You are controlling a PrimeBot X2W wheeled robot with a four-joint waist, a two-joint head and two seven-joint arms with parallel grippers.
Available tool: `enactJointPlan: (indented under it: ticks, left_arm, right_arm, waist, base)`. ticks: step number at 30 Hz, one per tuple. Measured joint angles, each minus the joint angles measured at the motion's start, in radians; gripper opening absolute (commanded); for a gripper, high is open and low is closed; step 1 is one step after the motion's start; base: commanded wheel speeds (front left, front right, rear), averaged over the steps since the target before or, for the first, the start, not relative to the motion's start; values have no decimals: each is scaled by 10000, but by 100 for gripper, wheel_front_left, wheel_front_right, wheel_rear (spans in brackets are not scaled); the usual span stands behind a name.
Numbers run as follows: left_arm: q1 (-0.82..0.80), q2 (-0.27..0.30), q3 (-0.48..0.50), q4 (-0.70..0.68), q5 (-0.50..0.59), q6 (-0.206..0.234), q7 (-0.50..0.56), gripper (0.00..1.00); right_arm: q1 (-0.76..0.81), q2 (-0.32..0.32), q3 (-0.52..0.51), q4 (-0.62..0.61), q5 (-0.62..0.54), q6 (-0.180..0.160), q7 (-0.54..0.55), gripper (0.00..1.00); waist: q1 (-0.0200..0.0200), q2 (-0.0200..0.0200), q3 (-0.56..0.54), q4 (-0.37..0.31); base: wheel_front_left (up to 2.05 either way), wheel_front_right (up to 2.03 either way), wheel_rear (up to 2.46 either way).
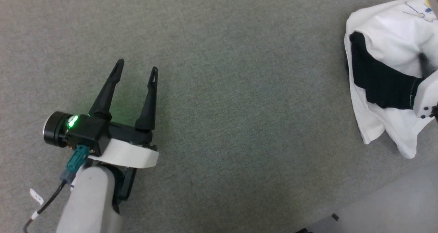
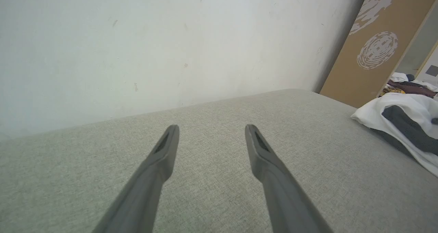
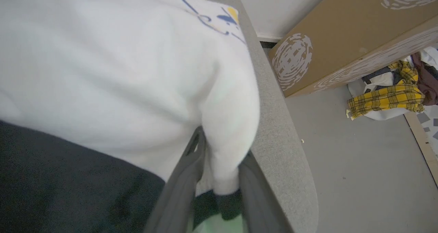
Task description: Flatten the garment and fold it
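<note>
On the grey pad (image 1: 219, 89), very little of the job is judged to be done. The garment (image 1: 383, 48) is bunched in a lumpy heap, it is not spread flat, and no neat fold has been made. All of the flattening and all of the folding is left to do.

Nearest, over the left part of the grey pad, the left gripper (image 1: 137, 64) is held with its two fingers spread wide. Nothing is between them and nothing is touched. A wide bare stretch of the pad is seen next, so the garment is well apart from this gripper.

Farther off, at the right edge of the grey pad, the heap is found. White cloth is piled on top and a black part is tucked under it. The right gripper (image 3: 222, 147) is pushed into the heap by that same edge, and a fold of white cloth is caught between its two fingers — whether that fold is pinched tight or let loose cannot be told.
</note>
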Motion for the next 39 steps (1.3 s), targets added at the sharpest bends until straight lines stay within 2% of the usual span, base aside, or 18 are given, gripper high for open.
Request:
enactJointPlan:
  ticks: [5, 8, 16, 21, 29, 39]
  left_arm:
    - [2, -8, 63, 73, -44, 69, -17, 100]
    - [42, -46, 79, 173, -127, 98, -105, 100]
    - [580, -426, 144, 602, -359, 280, -265, 100]
    - [1073, -671, 332, 698, -500, 451, -276, 100]
    - [1685, -913, 706, 709, -571, 610, -278, 100]
    - [2249, -917, 1461, 763, -543, 786, -278, 100]
  right_arm:
    - [-56, 336, -560, 725, -738, 2, -1127, 100]
    - [63, 297, -1120, 1005, -1352, 2, -1659, 100]
    - [1749, 349, -2458, 673, -2353, 0, -2395, 100]
    - [3133, 1212, -2290, -543, -2274, 0, -2447, 100]
    - [4516, 2635, -911, -3509, -1425, 0, -1918, 100]
    - [5447, 3400, -121, -6412, -616, 0, -1735, 100]
  waist:
    - [-1, 0, 87, 51]
    - [-2, 0, -109, 94]
    - [-4, 0, -1109, 304]
    - [-5, 0, -1878, 561]
    - [-4, 0, -2756, 1466]
    - [-4, 0, -3444, 2926]
  base:
    - [0, 0, 0]
    - [0, 0, 0]
    - [0, 0, 0]
    - [0, 0, 0]
    - [0, 0, 0]
    - [0, 0, 0]
